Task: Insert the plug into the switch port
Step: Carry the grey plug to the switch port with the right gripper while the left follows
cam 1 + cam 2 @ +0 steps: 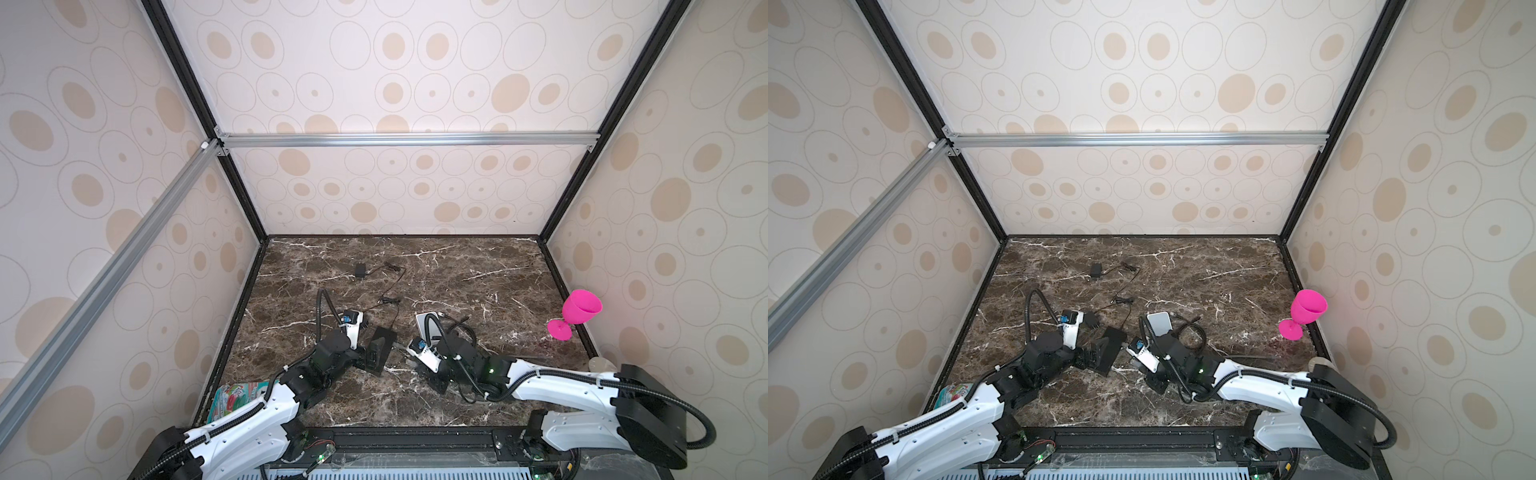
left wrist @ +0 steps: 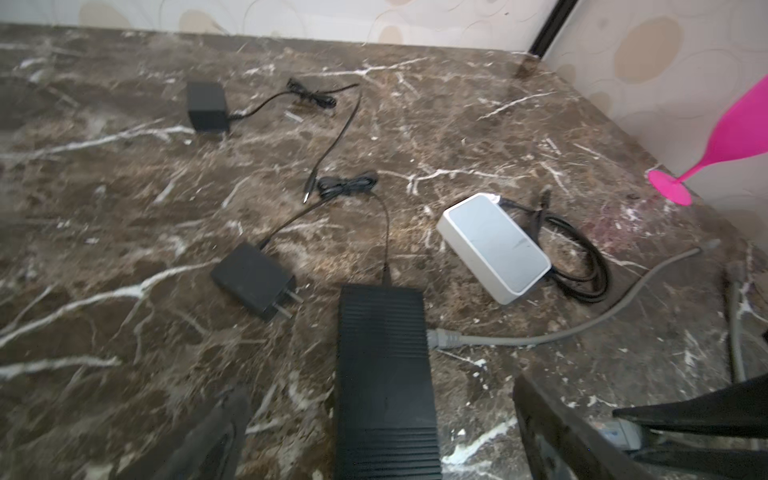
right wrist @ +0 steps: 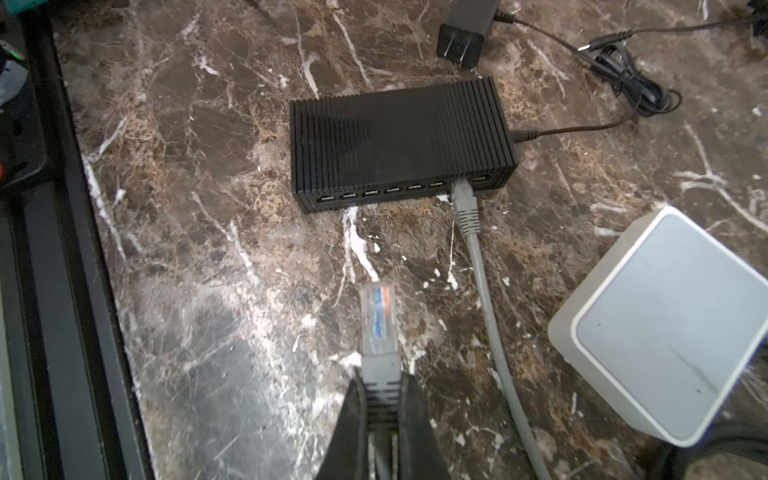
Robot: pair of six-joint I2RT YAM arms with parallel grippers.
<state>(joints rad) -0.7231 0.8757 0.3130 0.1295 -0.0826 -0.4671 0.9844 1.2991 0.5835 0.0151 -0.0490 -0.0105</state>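
- Your right gripper (image 3: pixel 382 397) is clamped on the plug (image 3: pixel 377 316) by its grey boot, short of the switch (image 3: pixel 399 141); left gripper (image 2: pixel 382 419) gapes wide astride the switch
- Plug is likely light and rigid, its clip brittle; grip the boot, not the clear tip
- You have one switch; eight ports (image 3: pixel 392 190), one filled by a second plug (image 3: pixel 463 199)

Glossy stone look underneath, mostly matt plastic on top.

Polished brown marble-pattern table (image 3: pixel 199 299), white-veined, with soft reflections; finely ribbed matt black plastic on the switch (image 3: pixel 399 141); clear hard plastic on the plug (image 3: pixel 378 311), with a grey rubbery boot; dull grey sheath on the cable (image 3: pixel 486 299); smooth satin white plastic on the small box (image 3: pixel 673 324); matt black plastic adapter (image 2: pixel 253 278) with bare metal prongs (image 2: pixel 293 301); smooth bright pink plastic goblet (image 1: pixel 582 306); brushed aluminium rail (image 1: pixel 407 139); matt printed wall panels (image 1: pixel 415 62).
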